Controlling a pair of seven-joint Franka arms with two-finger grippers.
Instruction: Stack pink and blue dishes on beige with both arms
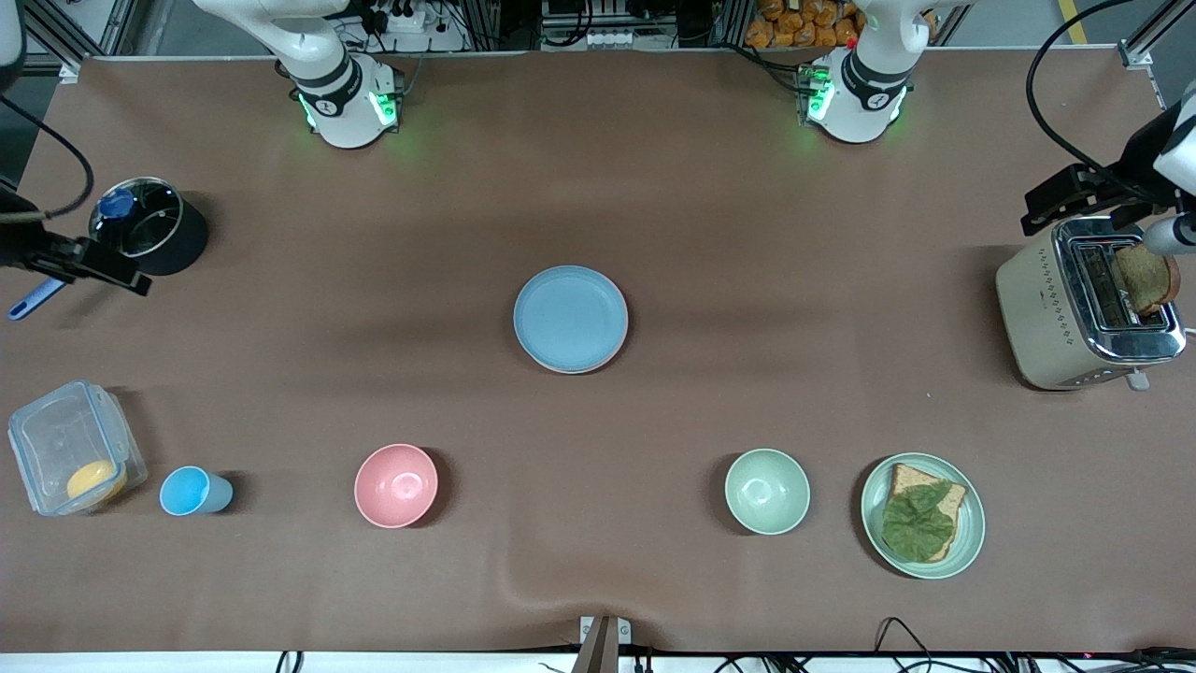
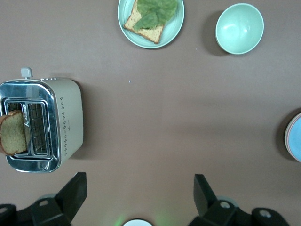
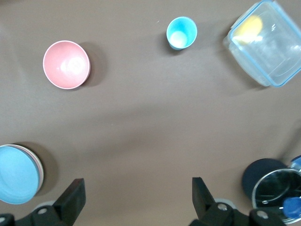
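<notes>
Three plates sit stacked mid-table, the blue plate [image 1: 570,316] on top, a pink rim (the pink plate [image 1: 563,366]) just showing under it; the beige one is hidden. Left gripper [image 2: 136,197] hangs over the toaster [image 1: 1074,313] end, fingers spread and empty. Right gripper [image 3: 136,197] hangs near the black pot [image 1: 149,227], likewise spread and empty
</notes>
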